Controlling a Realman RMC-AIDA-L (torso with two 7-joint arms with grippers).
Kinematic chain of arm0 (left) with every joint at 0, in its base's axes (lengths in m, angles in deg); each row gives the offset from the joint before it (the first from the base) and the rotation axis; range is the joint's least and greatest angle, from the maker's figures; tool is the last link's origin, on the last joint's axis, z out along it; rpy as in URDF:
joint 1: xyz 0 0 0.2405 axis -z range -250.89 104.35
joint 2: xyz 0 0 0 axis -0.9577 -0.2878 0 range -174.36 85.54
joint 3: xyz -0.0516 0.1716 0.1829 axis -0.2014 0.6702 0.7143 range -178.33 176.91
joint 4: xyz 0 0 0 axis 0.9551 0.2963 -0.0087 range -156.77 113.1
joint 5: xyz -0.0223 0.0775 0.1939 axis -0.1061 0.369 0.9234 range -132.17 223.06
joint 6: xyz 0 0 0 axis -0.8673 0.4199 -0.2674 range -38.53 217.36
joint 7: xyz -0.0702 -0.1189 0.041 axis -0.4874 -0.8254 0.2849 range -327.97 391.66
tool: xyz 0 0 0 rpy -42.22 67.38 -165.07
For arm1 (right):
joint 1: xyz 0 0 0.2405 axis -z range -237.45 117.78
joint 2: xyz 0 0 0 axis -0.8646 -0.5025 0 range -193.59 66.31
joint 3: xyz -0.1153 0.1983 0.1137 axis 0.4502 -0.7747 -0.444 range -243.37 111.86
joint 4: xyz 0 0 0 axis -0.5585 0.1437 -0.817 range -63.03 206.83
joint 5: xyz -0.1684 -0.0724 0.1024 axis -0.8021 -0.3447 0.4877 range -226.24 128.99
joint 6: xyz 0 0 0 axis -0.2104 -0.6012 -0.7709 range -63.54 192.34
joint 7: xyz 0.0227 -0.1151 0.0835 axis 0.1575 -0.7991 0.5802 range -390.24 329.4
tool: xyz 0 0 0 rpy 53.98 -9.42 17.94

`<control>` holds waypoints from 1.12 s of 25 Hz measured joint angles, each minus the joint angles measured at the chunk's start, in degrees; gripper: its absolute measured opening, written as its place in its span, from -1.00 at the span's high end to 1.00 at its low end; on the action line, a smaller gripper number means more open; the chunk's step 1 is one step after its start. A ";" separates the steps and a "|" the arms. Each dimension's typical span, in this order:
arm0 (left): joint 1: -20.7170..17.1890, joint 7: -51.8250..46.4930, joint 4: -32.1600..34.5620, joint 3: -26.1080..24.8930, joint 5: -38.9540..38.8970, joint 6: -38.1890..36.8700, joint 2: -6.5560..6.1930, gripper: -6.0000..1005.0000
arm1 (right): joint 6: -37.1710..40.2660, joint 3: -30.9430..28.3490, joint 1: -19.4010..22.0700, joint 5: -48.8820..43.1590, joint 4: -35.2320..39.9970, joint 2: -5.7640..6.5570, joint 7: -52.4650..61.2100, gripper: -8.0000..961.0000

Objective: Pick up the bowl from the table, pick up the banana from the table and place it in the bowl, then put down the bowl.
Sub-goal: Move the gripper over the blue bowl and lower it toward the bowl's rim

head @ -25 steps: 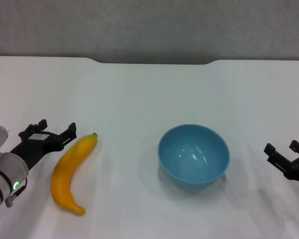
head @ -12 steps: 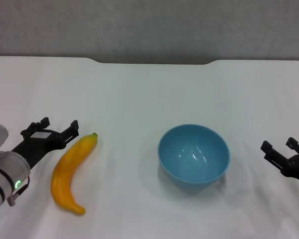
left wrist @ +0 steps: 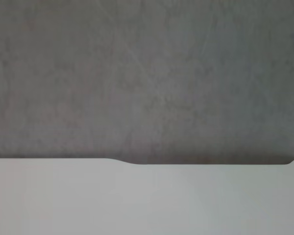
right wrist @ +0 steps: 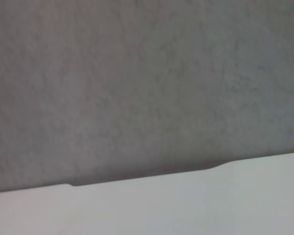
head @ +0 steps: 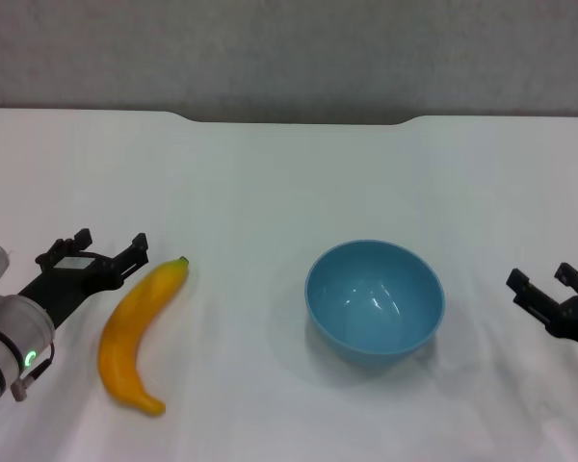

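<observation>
Barely anything shifts since earlier; both open grippers, left gripper [head: 94, 252] and right gripper [head: 548, 283], hover (empty); glossy light-blue bowl [head: 375, 300] and curved yellow banana [head: 137, 333] lie ungrasped.

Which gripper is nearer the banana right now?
Left. The left gripper, open, sits just beside the banana near its stem end. The right gripper, also open, is far off beyond the bowl.

My left hand [head: 94, 247] sits low at my left, fingers spread; my right hand [head: 551, 283] sits low at my right, fingers spread too.
</observation>
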 joint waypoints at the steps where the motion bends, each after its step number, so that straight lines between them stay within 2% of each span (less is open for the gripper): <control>1: -0.09 -0.08 0.00 0.00 -0.01 0.00 0.00 -0.74 | 0.09 0.00 -0.05 -0.09 -0.32 0.18 1.02 -0.82; 5: -0.33 -0.52 0.00 0.14 0.32 -0.32 -0.07 -0.74 | 3.48 -0.20 0.03 -2.98 -3.95 1.31 6.37 -0.82; 9: -1.12 -0.68 0.01 -0.01 0.35 -0.21 -0.16 -0.73 | 14.10 -0.50 0.82 -10.42 -11.70 2.17 11.06 -0.82; 14: -1.38 -0.75 0.13 -0.08 0.35 -0.47 -0.26 -0.73 | 30.40 -0.74 5.13 -26.99 -28.75 2.57 22.16 -0.82; 18: -1.28 -0.74 0.21 -0.10 0.35 -0.53 -0.26 -0.72 | 38.96 -2.20 10.38 -45.29 -44.64 1.80 34.69 -0.81; 21: -1.37 -0.70 0.30 -0.10 0.28 -0.55 -0.22 -0.72 | 39.98 -5.33 13.07 -58.91 -52.70 0.73 46.01 -0.81; 23: -1.27 -0.70 0.38 -0.10 0.25 -0.55 -0.22 -0.72 | 38.71 -7.62 13.10 -68.97 -55.72 0.76 56.10 -0.80; 25: -1.23 -0.69 0.43 -0.10 0.11 -0.57 -0.24 -0.71 | 35.73 -10.49 11.59 -79.22 -56.87 0.88 66.61 -0.80; 28: -1.13 -0.58 0.43 -0.10 0.01 -0.59 -0.27 -0.71 | 27.29 -15.87 7.10 -97.01 -56.97 0.68 81.98 -0.80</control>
